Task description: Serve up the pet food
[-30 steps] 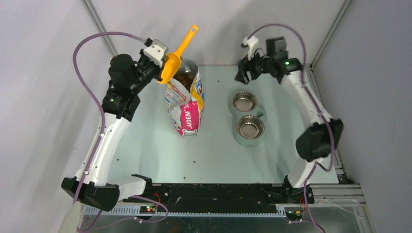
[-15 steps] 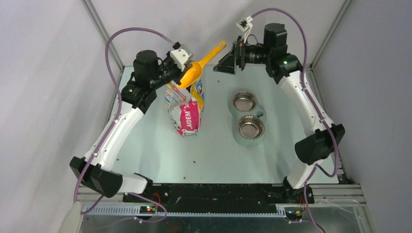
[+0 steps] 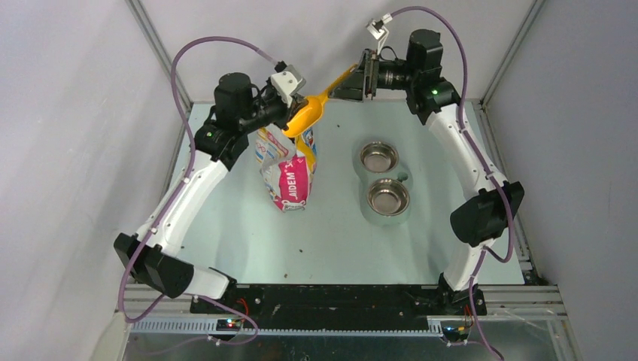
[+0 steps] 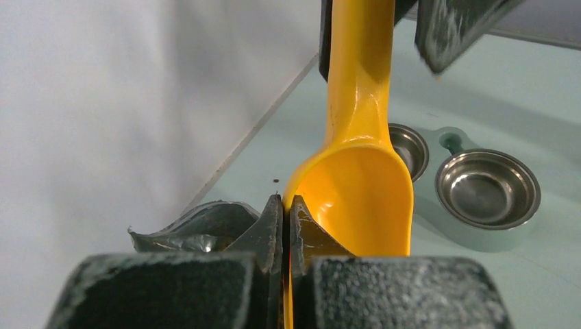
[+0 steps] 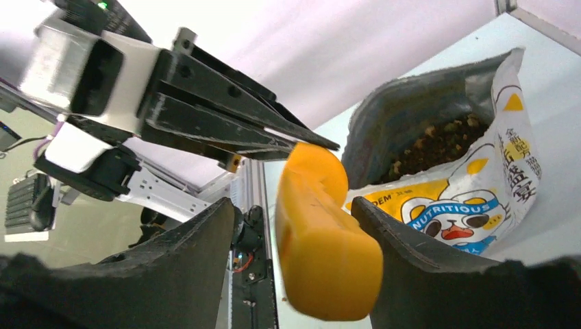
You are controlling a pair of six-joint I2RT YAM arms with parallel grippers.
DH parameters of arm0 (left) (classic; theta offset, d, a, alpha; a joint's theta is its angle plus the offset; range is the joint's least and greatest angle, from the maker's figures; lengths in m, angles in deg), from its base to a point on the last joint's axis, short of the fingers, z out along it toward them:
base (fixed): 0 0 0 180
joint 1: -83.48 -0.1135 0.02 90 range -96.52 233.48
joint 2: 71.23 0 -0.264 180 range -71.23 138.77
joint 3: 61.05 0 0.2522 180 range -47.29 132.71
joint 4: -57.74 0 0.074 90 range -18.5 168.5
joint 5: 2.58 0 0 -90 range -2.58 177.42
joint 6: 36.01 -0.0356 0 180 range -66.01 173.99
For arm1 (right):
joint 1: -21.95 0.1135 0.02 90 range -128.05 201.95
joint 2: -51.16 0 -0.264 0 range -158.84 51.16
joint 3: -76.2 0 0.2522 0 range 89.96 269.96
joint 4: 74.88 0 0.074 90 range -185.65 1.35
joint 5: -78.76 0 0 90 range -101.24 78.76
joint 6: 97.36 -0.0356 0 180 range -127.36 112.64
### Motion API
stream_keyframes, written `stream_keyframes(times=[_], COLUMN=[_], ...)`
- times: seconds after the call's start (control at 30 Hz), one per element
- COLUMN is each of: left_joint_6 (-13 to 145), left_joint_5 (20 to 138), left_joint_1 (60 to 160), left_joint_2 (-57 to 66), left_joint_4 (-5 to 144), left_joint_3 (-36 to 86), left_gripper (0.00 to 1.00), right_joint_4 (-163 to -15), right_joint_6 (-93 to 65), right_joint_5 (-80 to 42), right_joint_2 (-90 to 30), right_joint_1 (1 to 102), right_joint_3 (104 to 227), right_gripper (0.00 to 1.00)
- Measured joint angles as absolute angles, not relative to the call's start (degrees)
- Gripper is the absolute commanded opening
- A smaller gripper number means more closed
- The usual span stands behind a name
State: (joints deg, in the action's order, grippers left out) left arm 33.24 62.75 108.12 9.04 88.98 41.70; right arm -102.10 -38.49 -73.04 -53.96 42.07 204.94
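Note:
My left gripper [image 3: 295, 113] is shut on the rim of the yellow scoop [image 3: 310, 114] and holds it in the air above the open bag [image 3: 290, 169]. In the left wrist view the scoop's bowl [image 4: 360, 185] looks empty beside my pinching gripper [image 4: 282, 202]. My right gripper [image 3: 353, 79] is open, its fingers either side of the scoop's handle [image 5: 322, 233], with a gap on the left side. The pet food [image 5: 438, 144] shows as brown kibble inside the bag's mouth in the right wrist view.
Two steel bowls [image 3: 378, 157] [image 3: 387, 196] sit in a pale green holder [image 3: 363, 210] right of the bag; they also show in the left wrist view [image 4: 488, 188]. A few kibble pellets [image 3: 299, 249] lie on the table. Walls close in behind both arms.
My left arm has moved the scoop a little to the right, still over the bag's mouth. My right arm has moved left and up, and its open fingers now straddle the scoop's handle.

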Motion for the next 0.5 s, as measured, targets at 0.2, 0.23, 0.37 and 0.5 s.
stream_keyframes(times=[0.2, 0.23, 0.37, 0.5], left_joint_6=[33.59, 33.59, 33.59, 33.59], left_joint_5=[61.68, 61.64, 61.62, 61.64], left_joint_1=[108.12, 108.12, 108.12, 108.12], left_joint_2=[9.35, 9.37, 9.37, 9.37], left_joint_4=[90.31, 90.48, 90.96, 90.96], left_joint_3=[41.7, 41.7, 41.7, 41.7], left_gripper=[0.0, 0.0, 0.0, 0.0], right_joint_4=[-98.91, -98.95, -99.76, -102.89], right_joint_6=[-41.23, -41.33, -41.18, -38.65], right_joint_5=[-74.24, -74.22, -73.71, -71.96], right_joint_2=[-53.96, -53.96, -53.98, -54.05], right_joint_1=[41.35, 41.35, 41.37, 41.79], right_joint_3=[205.09, 205.09, 205.42, 206.4], right_gripper=[0.57, 0.57, 0.53, 0.51])
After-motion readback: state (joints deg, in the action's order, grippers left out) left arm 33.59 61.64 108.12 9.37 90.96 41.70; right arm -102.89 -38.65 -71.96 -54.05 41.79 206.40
